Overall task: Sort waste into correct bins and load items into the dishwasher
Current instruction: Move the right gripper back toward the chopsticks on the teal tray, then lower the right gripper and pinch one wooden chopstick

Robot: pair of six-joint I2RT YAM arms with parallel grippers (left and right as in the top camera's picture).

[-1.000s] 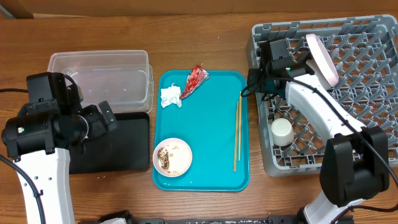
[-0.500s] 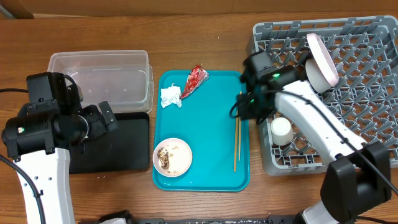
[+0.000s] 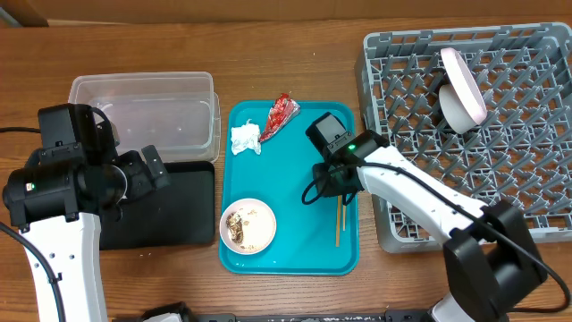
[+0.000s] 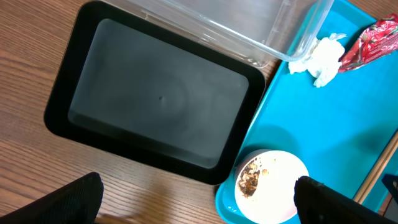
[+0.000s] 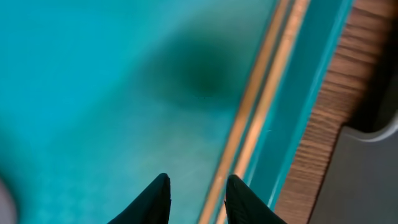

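**A:** Right tool (image 5: 194, 200) is down over the chopsticks (image 3: 339, 224). They lie side by side along the right edge of the teal tray (image 3: 295, 241), running near to far.

**B:** And the jaws?

**A:** Narrowly parted, nothing pinched. In the wrist view the pair runs into the gap, close to one fingertip (image 5: 242, 199), the one on the lip side. That view is blurred, so I can't tell whether the tips touch the tray floor.

**B:** What makes this a clean pick-up?

**A:** I'd centre the gap across both sticks so neither slips out. They sit close to the tray's raised lip, so the lip-side finger needs room to drop in between. Close across them, not along them. The tool looks to be about mid-length on the sticks, which should stop them tipping.

**B:** Arm pose?

**A:** The right arm reaches in from the near right, across the near left corner of the dish rack (image 3: 536, 179), with the wrist pointing down at the tray. The left tool (image 3: 154, 170) hangs spread wide over the black tray (image 4: 155, 106) on the counter, holding nothing.
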